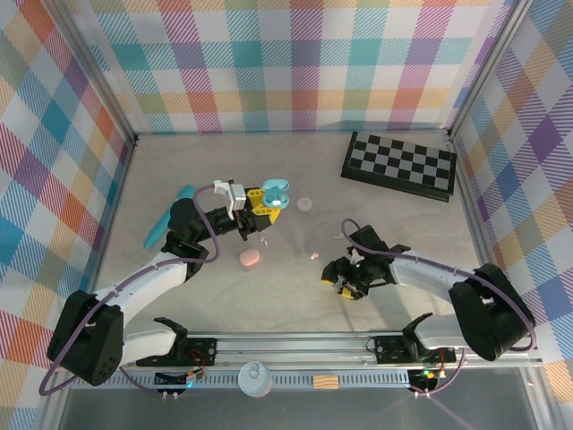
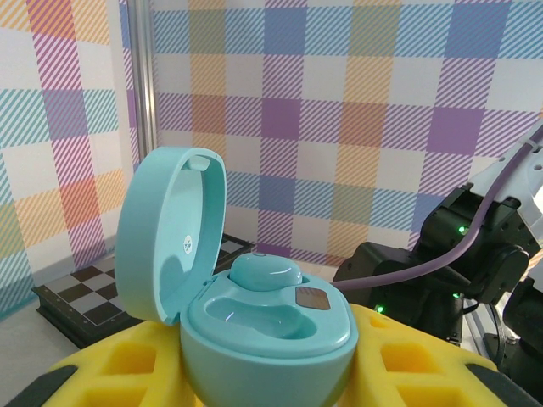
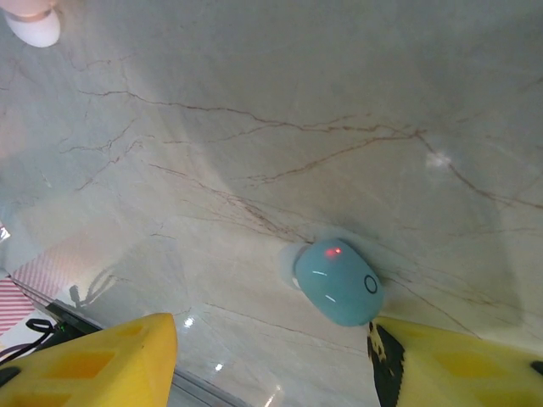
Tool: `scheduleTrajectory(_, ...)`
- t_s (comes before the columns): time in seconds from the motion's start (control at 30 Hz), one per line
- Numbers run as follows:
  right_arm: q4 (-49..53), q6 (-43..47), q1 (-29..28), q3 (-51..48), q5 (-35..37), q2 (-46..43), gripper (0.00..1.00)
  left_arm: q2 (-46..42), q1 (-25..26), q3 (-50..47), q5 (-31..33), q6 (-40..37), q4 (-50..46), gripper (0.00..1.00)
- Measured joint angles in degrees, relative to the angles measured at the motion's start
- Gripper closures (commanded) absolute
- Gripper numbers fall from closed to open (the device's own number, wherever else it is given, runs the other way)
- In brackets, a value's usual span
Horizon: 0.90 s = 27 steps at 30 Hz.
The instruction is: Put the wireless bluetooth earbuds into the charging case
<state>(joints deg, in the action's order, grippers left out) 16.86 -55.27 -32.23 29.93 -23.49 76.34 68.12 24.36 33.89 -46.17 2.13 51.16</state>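
On a marbled table (image 1: 403,233) between plaid walls (image 1: 295,63), the left gripper (image 1: 265,202) clamps one open blue case (image 2: 267,339) seating one earbud (image 2: 265,273), while the right gripper (image 3: 270,343) gapes just beside a second earbud (image 3: 338,284) lying on the table.

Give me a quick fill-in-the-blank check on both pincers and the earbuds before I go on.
1. The left pincer grips the charging case with its lid ____.
2. The case holds ____ seated earbud, beside an empty well.
3. The loose earbud, on the table below the open right pincer, shows a small ____ light.
Missing words: open; one; red.
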Motion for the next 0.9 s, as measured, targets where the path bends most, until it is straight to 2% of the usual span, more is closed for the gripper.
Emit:
scheduleTrajectory(0.2,3.43,1.66,0.94,3.13,-0.83,2.91,0.39,-0.02,-0.2,0.0,0.02,-0.22,-0.22,0.68)
scheduleTrajectory(0.43,3.28,4.9,3.06,6.51,2.51,3.69,0.39,-0.33,-0.2,0.0,0.24,-0.44,-0.66,0.68)
scheduleTrajectory(0.7,3.37,7.19,3.41,9.38,2.91,7.48,0.39,-0.33,-0.26,0.0,0.26,-0.48,-1.53,0.68)
scheduleTrajectory(0.9,5.81,7.76,3.41,10.23,5.66,5.4,0.41,-0.37,-0.5,0.0,0.33,-1.14,-1.7,0.68)
